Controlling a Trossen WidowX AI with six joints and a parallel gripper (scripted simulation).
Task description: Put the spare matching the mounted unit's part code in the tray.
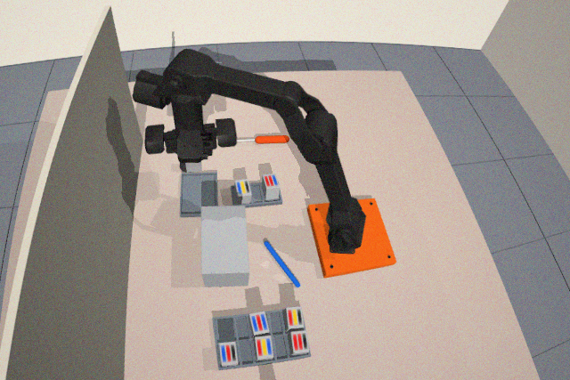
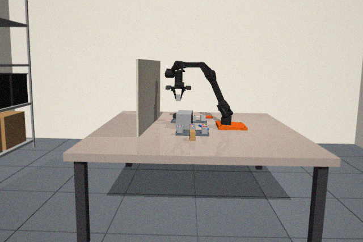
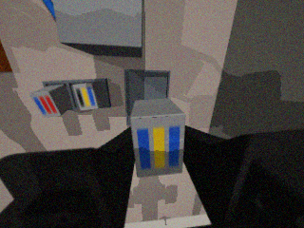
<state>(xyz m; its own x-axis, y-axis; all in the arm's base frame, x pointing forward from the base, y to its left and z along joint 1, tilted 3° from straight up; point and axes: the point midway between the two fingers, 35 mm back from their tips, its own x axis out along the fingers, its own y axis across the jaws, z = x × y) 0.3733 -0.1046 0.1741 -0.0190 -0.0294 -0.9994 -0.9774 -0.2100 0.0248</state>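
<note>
My gripper (image 1: 191,166) (image 2: 178,96) (image 3: 154,128) is shut on a grey block with blue, yellow and blue stripes, raised well above the table, near the far edge of the tray (image 1: 189,194) (image 3: 134,90). The tray shows nothing in its visible part. A large grey box (image 1: 223,242) (image 2: 184,119) stands beside the tray; no code shows on its visible faces. A small rack holds a blue-yellow-black block (image 1: 242,188) (image 3: 85,96) and a blue-red-red block (image 1: 270,182) (image 3: 47,104). The larger rack (image 1: 248,356) holds several striped blocks.
A tall grey panel (image 1: 77,210) (image 2: 148,96) stands left of the arm. A blue rod (image 1: 281,262) lies between the box and the orange base plate (image 1: 363,254). A screwdriver (image 1: 272,139) lies behind the small rack. A tan block (image 2: 192,135) stands in front of the larger rack.
</note>
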